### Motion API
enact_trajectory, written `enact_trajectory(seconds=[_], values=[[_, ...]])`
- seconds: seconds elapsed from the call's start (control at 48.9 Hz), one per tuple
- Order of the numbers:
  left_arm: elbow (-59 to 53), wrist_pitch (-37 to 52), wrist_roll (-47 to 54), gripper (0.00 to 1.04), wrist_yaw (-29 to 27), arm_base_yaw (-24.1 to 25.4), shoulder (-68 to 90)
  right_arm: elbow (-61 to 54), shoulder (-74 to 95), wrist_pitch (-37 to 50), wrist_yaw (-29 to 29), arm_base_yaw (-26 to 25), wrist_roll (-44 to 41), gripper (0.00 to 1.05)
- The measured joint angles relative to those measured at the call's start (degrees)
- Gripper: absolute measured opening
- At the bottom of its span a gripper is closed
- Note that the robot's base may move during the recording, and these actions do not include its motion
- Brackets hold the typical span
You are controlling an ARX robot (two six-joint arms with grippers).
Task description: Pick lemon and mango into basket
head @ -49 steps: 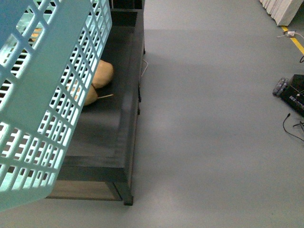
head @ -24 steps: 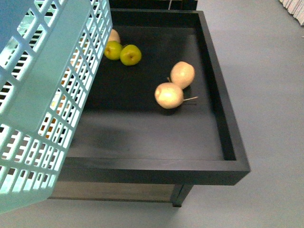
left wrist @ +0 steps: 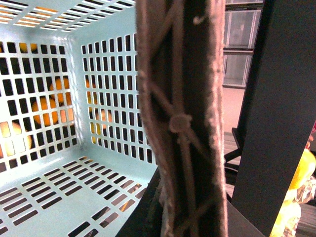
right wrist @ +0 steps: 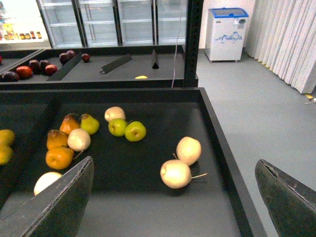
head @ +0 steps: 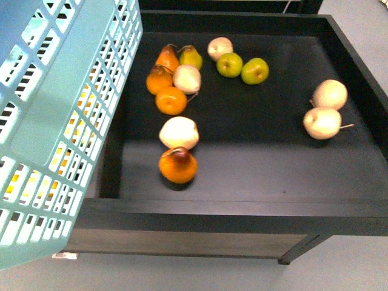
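We are seeing the basket (head: 54, 121) hanging tilted over the tray's (head: 230, 209) left edge, with the left gripper (left wrist: 197, 212) clamping its handle (left wrist: 180, 98). Two yellow fruits (right wrist: 5, 143) are lying just past that edge; lemon or mango, we cannot tell. The right gripper (right wrist: 177, 197) is gaping wide, holding nothing.

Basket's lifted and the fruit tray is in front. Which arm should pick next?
Right. The right gripper hangs open and empty over the fruit tray. The left wrist view is filled by the handle of the basket, so the left arm seems busy carrying it.
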Motion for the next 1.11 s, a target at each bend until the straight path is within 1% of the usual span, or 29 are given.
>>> enact_trajectory(seconds=[1.105], values=[[0.00, -0.02, 0.20, 0.06, -0.24, 0.04, -0.07, 0.00, 0.00, 0.00, -0.11, 0.00, -0.02, 0.96]])
